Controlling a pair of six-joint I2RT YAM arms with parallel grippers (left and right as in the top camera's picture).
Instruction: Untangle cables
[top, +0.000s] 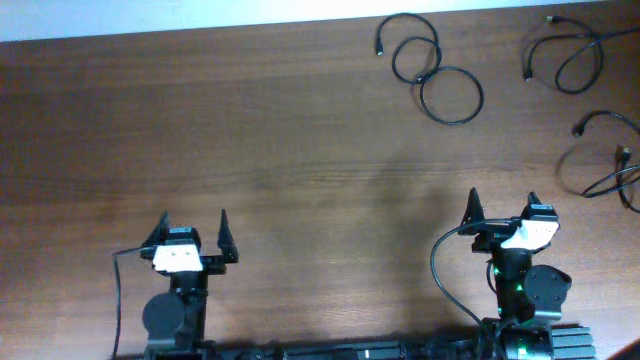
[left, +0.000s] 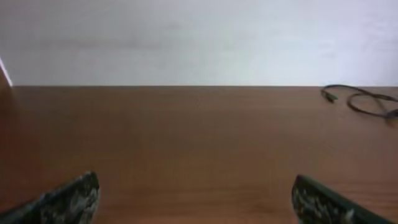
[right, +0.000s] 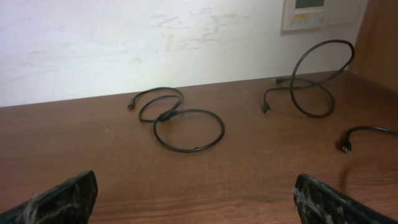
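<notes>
Three thin black cables lie apart at the table's far right. One coiled cable (top: 432, 68) forms two loops; it also shows in the right wrist view (right: 180, 121) and faintly in the left wrist view (left: 364, 99). A second looped cable (top: 568, 55) sits near the far right corner, its loop standing up in the right wrist view (right: 314, 78). A third cable (top: 612, 155) lies at the right edge, its plug end in the right wrist view (right: 354, 137). My left gripper (top: 194, 232) is open and empty near the front left. My right gripper (top: 502, 205) is open and empty, well short of the cables.
The brown wooden table (top: 250, 140) ends at a white wall behind the cables. Thicker black wires run from each arm base near the front edge. A wall panel (right: 311, 12) hangs above the second cable.
</notes>
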